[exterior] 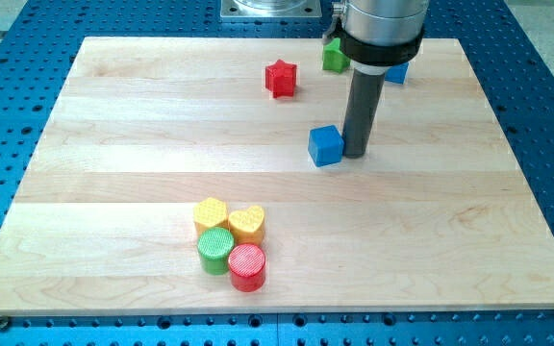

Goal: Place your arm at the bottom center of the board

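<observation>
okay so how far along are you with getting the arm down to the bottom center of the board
Nothing looks done yet. My tip is in the board's upper half, right of center, just to the view's right of the blue cube. Left to do: travel toward the view's bottom and slightly left, to the bottom edge's middle, probably just right of the red cylinder in the four-block cluster.

At the top of the frame, right of centre, I see my arm's lower housing [383, 21]: a wide, round, silver-grey metal body cut off by the frame's upper edge. Below it sits a thick black collar [382, 51] ringing the housing's base, glossy along its rim. From the collar a straight dark grey cylindrical rod [362, 106] runs downward, narrower than the housing, with a faint lighter sheen along one side. My tip [356, 153] is the rod's blunt, flat lower end. No cables, screws or markings are clear enough for me to make out.
</observation>
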{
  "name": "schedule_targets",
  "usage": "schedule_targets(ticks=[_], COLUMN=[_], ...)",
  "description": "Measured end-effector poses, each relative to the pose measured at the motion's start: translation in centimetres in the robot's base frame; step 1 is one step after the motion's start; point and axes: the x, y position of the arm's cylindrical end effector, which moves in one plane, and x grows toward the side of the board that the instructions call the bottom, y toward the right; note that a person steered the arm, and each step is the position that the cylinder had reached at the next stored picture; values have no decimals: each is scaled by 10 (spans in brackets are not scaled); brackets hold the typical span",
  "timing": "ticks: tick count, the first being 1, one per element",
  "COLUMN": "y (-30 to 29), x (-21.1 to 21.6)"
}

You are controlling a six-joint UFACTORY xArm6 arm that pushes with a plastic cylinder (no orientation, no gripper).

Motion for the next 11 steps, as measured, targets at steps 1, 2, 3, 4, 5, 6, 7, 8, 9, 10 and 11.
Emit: schedule_targets(ticks=[1,2,3,4,5,6,7,8,9,10,11], y=[-16,-45,-53,-52,-40,-40,-40,-25,-28,-94,-151], x=[44,16,-22,-15,-15,-15,-8,49,126,163,154])
